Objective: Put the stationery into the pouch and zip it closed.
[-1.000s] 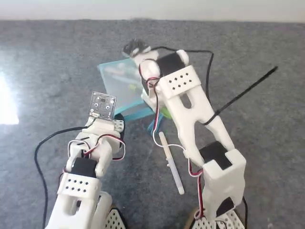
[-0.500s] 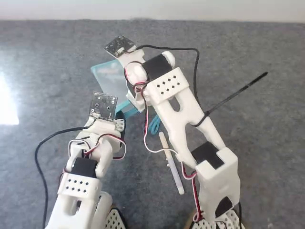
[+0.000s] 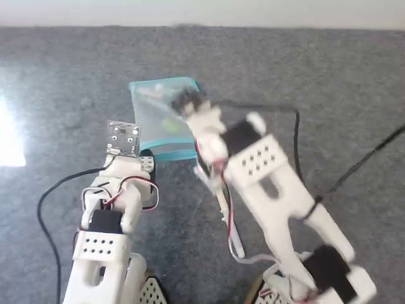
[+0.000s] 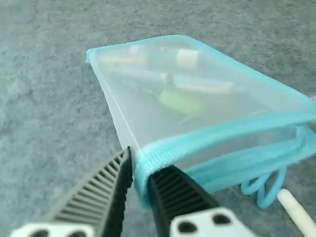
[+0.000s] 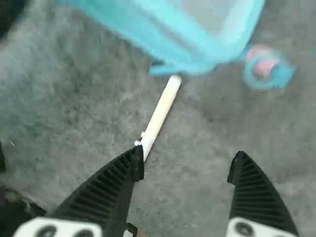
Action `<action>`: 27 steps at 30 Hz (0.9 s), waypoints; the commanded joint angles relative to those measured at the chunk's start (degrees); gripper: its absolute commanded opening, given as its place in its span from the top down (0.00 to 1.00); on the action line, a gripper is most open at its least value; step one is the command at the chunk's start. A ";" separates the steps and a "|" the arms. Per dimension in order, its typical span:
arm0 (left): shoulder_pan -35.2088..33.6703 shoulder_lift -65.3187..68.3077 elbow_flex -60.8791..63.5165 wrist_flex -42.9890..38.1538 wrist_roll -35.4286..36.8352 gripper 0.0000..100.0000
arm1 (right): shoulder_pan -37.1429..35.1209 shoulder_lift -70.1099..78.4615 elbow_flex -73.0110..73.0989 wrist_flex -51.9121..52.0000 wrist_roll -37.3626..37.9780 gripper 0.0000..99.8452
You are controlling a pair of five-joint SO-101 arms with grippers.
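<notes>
Two ribbed jaws of the left gripper (image 4: pixel 139 165) are pressed almost together on the teal zip edge of the pouch (image 4: pixel 207 113), pinching it at one corner. In the high view that corner is the pouch's 7 o'clock. The right gripper (image 5: pixel 187 160) has its jaws spread wide and holds nothing. It hangs over a white pen (image 5: pixel 159 113) that lies loose on the desk (image 3: pixel 63 76), at about 5 o'clock from the pouch. Other stationery (image 4: pixel 180 101), a green piece among it, already shows through the translucent wall.

The pen looks like the one piece left to load, and it is round, so an off-centre closing of the jaws could roll it away. A teal cord loop (image 4: pixel 261 190) trails from the pouch mouth close to the pen's end and could be caught up with it. The left pinch has only a thin strip of fabric. A pen pushed hard against the mouth might pull the pouch free or slide it across the desk.

In the high view the desk's far edge runs along 12 o'clock, just beyond the pouch. Open grey surface stretches towards 9 and 3 o'clock, while both arms crowd the space from 5 to 7 o'clock.
</notes>
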 commanded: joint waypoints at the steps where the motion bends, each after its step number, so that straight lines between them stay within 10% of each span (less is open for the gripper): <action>1: -2.64 -0.62 -3.56 -0.97 1.76 0.99 | -1.27 -8.75 20.75 -10.42 -0.18 0.73; 20: -3.96 -0.53 -3.74 -1.05 2.99 0.99 | -4.70 2.59 34.90 -23.78 -8.53 0.74; 27: -3.69 -0.53 -3.56 -1.05 2.99 0.99 | -0.75 5.32 36.22 -29.23 -7.12 1.00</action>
